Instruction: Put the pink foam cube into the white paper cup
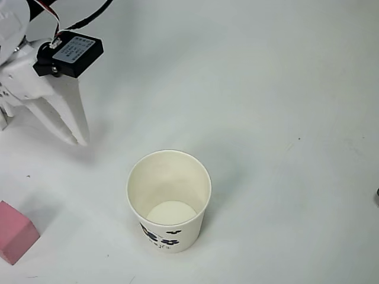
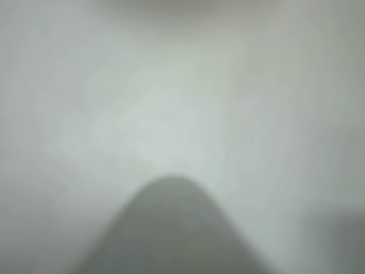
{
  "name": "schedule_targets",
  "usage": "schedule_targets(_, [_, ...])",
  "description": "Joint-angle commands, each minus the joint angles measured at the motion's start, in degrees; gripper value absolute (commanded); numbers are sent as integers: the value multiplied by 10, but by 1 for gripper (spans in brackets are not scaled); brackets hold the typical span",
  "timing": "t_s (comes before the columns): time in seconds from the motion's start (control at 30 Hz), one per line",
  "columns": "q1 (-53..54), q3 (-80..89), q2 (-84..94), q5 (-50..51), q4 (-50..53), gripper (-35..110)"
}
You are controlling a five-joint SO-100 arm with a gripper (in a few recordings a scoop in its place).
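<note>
The pink foam cube (image 1: 15, 232) lies on the white table at the bottom left edge of the overhead view, partly cut off by the frame. The white paper cup (image 1: 169, 201) stands upright at the bottom centre, its mouth open and its inside empty, with a dark floral print low on its side. My gripper (image 1: 80, 139) is at the upper left, its white fingers pointing down to the table with their tips together and nothing between them. It is well above the cube and left of the cup. The wrist view is blurred, with one dark finger (image 2: 171, 228) over bare table.
The white table (image 1: 284, 118) stretches bare to the right and top. A black box with a label (image 1: 70, 53) sits on my wrist. A small dark thing (image 1: 376, 195) shows at the right edge.
</note>
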Motion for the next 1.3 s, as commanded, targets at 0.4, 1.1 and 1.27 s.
schedule_targets(0.4, [127, -220, -218, -62, 17, 33])
schedule_targets(1.1, [233, -308, -410, -251, -54, 42])
schedule_targets(1.27, [231, -290, -410, -278, -92, 43])
